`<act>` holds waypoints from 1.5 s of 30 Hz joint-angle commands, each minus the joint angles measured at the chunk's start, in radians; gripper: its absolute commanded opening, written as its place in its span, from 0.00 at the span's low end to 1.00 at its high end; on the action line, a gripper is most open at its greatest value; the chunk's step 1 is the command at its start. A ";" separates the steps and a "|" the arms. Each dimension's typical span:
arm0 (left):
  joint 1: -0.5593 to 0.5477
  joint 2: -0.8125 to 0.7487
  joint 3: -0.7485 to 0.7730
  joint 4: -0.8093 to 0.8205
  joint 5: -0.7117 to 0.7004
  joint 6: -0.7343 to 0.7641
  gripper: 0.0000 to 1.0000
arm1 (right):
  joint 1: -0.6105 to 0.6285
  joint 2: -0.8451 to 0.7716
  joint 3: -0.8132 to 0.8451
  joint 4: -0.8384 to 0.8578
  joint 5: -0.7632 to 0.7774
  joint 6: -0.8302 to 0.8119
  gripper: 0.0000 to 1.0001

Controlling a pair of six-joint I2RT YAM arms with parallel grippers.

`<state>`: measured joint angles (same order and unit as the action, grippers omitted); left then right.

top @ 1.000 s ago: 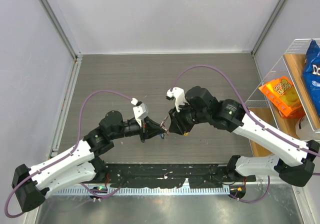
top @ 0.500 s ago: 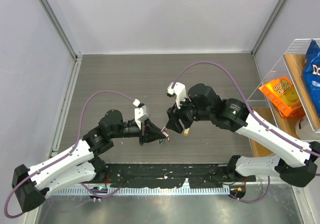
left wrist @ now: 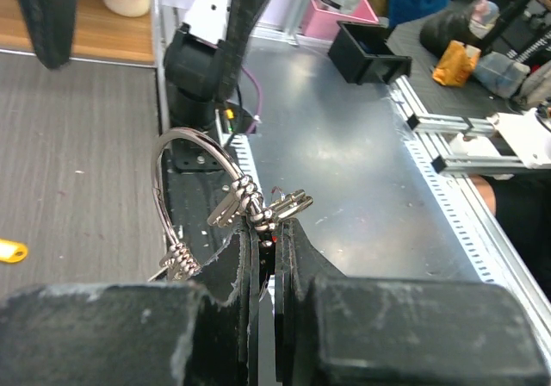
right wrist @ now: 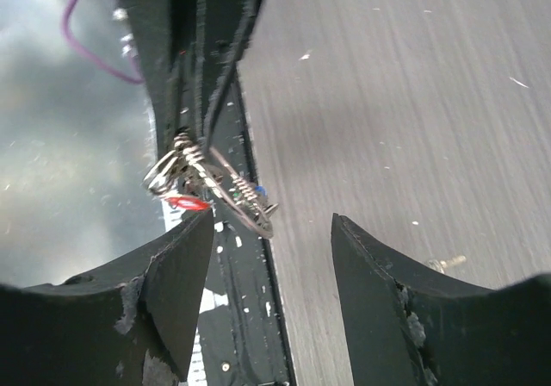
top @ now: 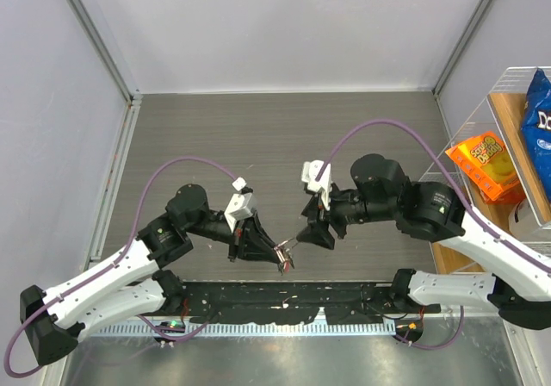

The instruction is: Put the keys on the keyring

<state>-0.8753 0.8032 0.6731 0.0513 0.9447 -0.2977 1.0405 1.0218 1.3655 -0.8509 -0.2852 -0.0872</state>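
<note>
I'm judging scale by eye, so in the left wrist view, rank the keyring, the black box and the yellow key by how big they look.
1. keyring: largest, but it is nearest the camera.
2. black box: farther back.
3. yellow key: smallest, cut off by the left edge.

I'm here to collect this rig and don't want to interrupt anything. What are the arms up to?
They are putting keys onto a keyring. The left hand is shut on the keyring and holds it above the table, with a few keys already on it. The right hand faces it with its jaws open and holds nothing. A yellow key lies loose on the table.
</note>
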 commanded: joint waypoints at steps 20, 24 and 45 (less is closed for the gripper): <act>-0.024 -0.027 0.046 0.156 0.213 -0.126 0.00 | 0.208 0.090 0.093 -0.019 -0.068 -0.146 0.48; -0.025 -0.018 0.049 0.163 0.227 -0.132 0.00 | 0.211 0.098 0.096 -0.008 -0.107 -0.148 0.48; -0.028 -0.015 0.048 0.163 0.236 -0.126 0.00 | 0.237 0.165 0.167 0.000 -0.160 -0.158 0.54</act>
<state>-0.8993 0.8005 0.6842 0.1600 1.1645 -0.4164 1.2690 1.1831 1.4895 -0.8860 -0.4202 -0.2340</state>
